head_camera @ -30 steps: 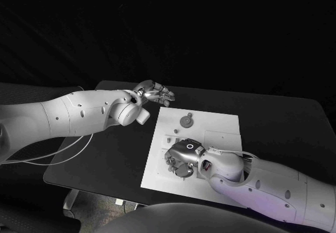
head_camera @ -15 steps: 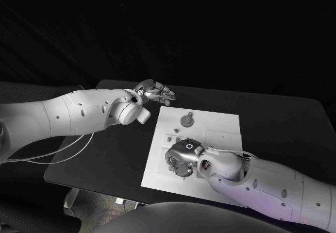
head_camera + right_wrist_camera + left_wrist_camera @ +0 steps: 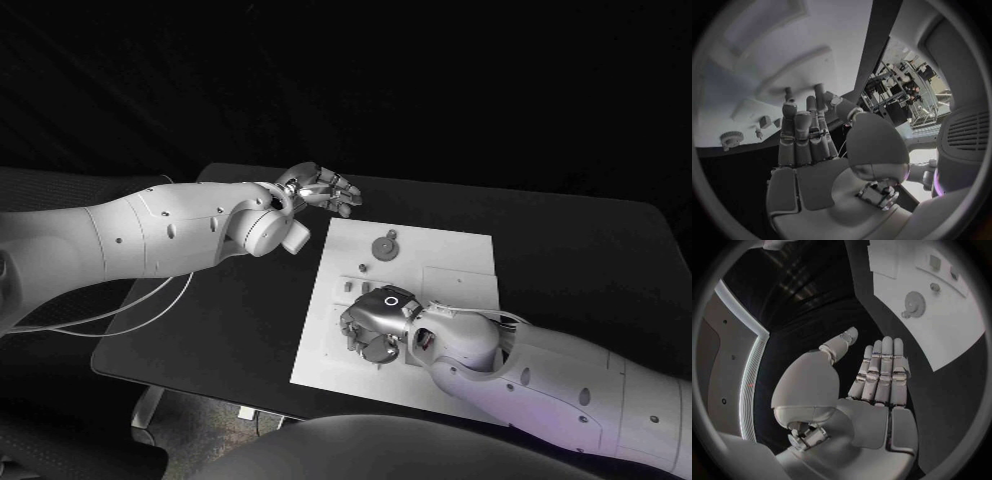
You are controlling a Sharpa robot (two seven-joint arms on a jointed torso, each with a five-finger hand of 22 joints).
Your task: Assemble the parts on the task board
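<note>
The flat white rectangular task board (image 3: 433, 262) lies in the middle of the black table (image 3: 577, 250), its long side running away from the robot. Near the board's far end a small grey round gear-like part (image 3: 385, 247) lies flat on the plate, with a small tab at its far edge. In the left wrist view the same toothed disc (image 3: 914, 302) lies well beyond the fingertips, apart from them, with a few small raised pieces (image 3: 934, 287) further along the board.

The silver left hand (image 3: 320, 189) hovers over the black table just off the board's far left corner, near the gear-like part but not touching it. In its wrist view the fingers (image 3: 879, 367) are stretched straight and lie side by side, the thumb set off to one side, and nothing is held in them.

The silver right hand (image 3: 372, 322) rests over the near half of the board, palm down. The dark round shape at its fingers on the board's near side is its own thumb; whether the fingers grasp anything cannot be told. In the right wrist view the fingers (image 3: 799, 132) reach out bent and close together towards the white plate, and a small toothed part (image 3: 731, 138) lies on the board just off to the side of them, not touching.
</note>
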